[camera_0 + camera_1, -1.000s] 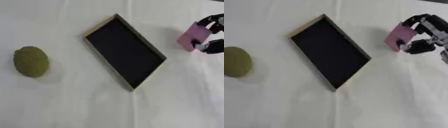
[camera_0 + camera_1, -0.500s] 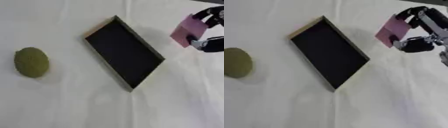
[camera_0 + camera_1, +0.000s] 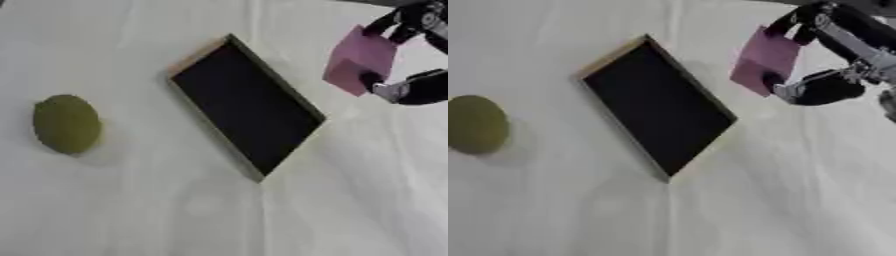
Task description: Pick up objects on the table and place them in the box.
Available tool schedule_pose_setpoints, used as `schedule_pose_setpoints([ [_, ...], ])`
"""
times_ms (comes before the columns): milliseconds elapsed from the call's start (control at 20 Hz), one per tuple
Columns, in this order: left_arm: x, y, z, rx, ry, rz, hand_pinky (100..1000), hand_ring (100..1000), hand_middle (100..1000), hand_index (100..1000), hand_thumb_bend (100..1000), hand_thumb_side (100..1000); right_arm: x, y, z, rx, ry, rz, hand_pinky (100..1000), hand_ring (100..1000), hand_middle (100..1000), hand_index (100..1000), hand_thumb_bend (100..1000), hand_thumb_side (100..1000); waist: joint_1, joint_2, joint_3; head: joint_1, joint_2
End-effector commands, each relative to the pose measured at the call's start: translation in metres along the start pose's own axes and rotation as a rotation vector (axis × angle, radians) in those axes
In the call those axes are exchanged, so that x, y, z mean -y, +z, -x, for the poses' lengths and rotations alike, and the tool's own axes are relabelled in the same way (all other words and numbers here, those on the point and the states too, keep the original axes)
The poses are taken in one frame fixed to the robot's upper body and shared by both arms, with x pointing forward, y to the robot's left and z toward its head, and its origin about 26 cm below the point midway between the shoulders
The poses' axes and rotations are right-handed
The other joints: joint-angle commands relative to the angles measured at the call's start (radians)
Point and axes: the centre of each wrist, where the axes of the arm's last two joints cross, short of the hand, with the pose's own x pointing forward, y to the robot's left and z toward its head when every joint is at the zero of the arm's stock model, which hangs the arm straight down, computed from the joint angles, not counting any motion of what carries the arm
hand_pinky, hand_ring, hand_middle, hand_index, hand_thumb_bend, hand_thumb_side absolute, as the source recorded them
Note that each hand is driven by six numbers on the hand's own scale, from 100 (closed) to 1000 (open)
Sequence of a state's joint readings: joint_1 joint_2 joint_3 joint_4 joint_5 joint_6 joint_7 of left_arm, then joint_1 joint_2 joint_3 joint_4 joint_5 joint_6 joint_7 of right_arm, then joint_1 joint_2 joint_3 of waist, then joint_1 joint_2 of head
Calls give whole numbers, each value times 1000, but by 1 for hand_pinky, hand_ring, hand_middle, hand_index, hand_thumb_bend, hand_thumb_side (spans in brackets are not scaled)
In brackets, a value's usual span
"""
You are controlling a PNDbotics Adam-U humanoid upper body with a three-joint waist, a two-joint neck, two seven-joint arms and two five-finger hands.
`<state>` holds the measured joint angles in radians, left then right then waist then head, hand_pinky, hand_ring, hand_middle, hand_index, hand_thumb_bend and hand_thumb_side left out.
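Observation:
My right hand [image 3: 833, 75] comes in from the upper right, its fingers and thumb shut on a pink block [image 3: 765, 60] held above the white table. The block hangs just right of the box [image 3: 248, 105], a shallow black tray with a thin wooden rim lying diagonally in the middle. A round olive-green object [image 3: 66, 123] rests on the table far to the left. My left hand shows in neither view.
A white cloth [image 3: 210, 215] covers the whole table, with a few creases. Open cloth lies below the box and between the box and the green object.
My right hand has lifted the pink block off the table and carried it up and leftward, closer to the box's right edge. The box and green object stay put.

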<state>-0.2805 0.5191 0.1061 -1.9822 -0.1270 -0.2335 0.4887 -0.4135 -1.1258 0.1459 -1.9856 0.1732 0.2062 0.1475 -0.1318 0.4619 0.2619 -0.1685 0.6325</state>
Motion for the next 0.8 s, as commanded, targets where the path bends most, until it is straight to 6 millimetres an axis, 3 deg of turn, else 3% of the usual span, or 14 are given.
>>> schedule_pose_setpoints([
  [50, -1, -7, -6, 36, 3, 18, 868, 802, 771, 846, 100, 695, 9, -3, -10, 57, 82, -52, 728, 455, 480, 748, 161, 100, 4, -30, 5, -12, 5],
  [650, 4, -9, -8, 38, 33, 37, 870, 803, 772, 846, 100, 703, 0, -26, -42, 117, 123, -154, 730, 468, 491, 752, 156, 100, -7, -31, 34, -33, 7],
  [800, 4, -9, -8, 37, 36, 36, 870, 803, 772, 845, 100, 707, -3, -30, -47, 133, 122, -173, 733, 471, 495, 753, 136, 146, -9, -28, 38, -35, 9],
])
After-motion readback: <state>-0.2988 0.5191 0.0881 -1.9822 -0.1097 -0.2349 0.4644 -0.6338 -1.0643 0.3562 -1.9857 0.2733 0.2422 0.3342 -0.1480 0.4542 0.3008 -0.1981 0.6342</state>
